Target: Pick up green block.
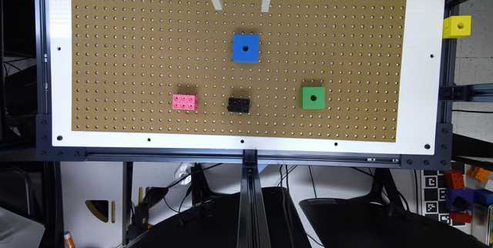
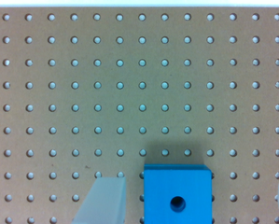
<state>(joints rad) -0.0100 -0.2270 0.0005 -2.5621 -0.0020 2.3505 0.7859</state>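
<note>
**Green block sits alone as open gripper waits over the board**

Three cubes, each with one dark round hole in its upper face, appear in the exterior view: one green block, one blue cube and one yellow cube. Two studded bricks join them, one pink brick and one black brick. The green block rests flat on the brown pegboard, toward the exterior view's right and well apart from the gripper. As a cube it has no long axis; its hole faces up and its edges run square with the rows of peg holes. The blue cube lies near the board's middle, with the black and pink bricks in a row toward the exterior view's left of the green block. The yellow cube is mounted off the board on the frame. In the wrist view the two fingers stand wide apart, holding nothing, the blue cube between them.
</note>
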